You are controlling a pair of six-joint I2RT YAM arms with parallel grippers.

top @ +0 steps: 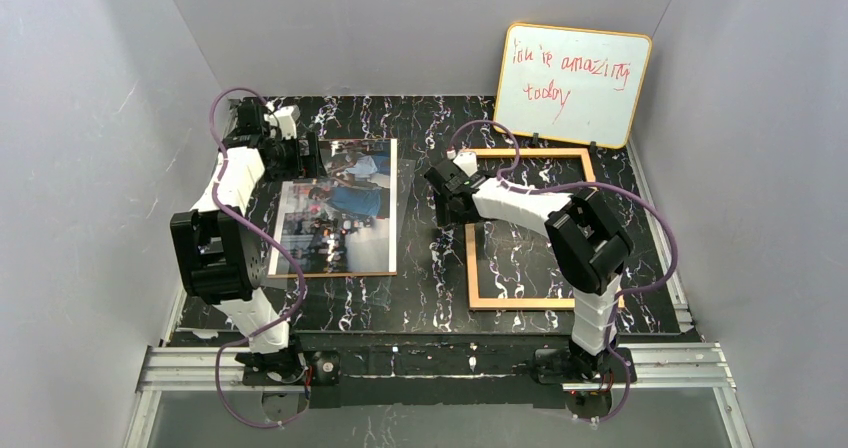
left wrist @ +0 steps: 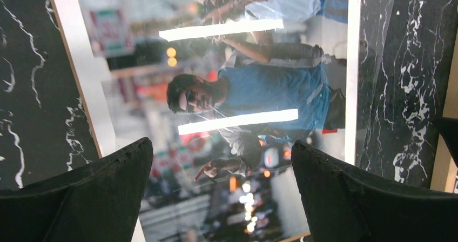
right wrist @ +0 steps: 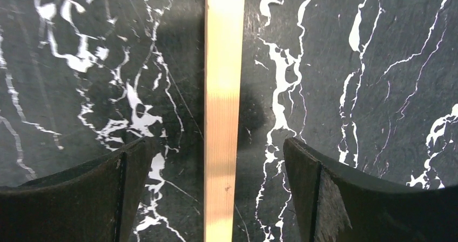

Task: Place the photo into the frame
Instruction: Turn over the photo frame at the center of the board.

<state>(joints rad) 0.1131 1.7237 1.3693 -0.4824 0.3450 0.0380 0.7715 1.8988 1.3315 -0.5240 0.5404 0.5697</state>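
left tool [left wrist: 221, 150] agape, empty, over glossy rectangular photo [left wrist: 259, 91] for pickup | right tool [right wrist: 216, 145] agape, empty, astride light-orange wooden frame [right wrist: 224, 64]

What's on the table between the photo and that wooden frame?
Bare black marbled tabletop, as the top view shows. The right pincer hangs open above that gap, over the frame's left rail.

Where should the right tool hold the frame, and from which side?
Take the frame by its left rail, from straight above. It lies flat, and that thin rail fits between the fingers of the open right tool.
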